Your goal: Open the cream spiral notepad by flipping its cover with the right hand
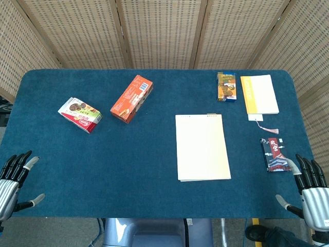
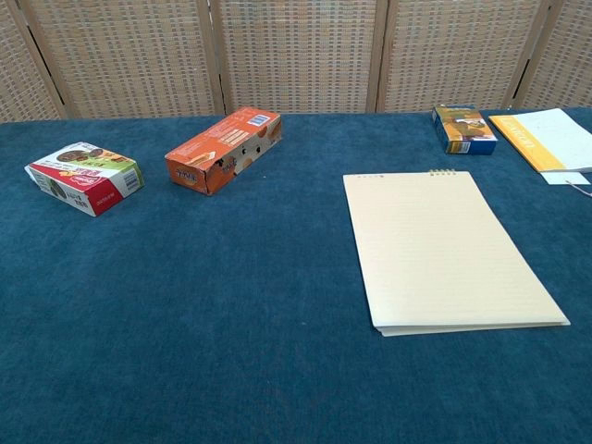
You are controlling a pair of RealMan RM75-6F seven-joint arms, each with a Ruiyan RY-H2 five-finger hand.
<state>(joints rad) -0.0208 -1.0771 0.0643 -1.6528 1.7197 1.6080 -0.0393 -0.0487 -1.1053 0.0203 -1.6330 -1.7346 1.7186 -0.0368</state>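
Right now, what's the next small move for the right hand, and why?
Probably reach the right hand forward and inward toward the notepad. The hand sits open at the table's near edge, off to the pad's right, holding nothing, and the pad lies flat, a lined page showing.

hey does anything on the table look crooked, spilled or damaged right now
Nothing spilled or damaged. The cream notepad lies flat, square to the table edge. Only the orange box and the red-and-white box sit at an angle. Both hands, left and right, rest empty at the near edge.
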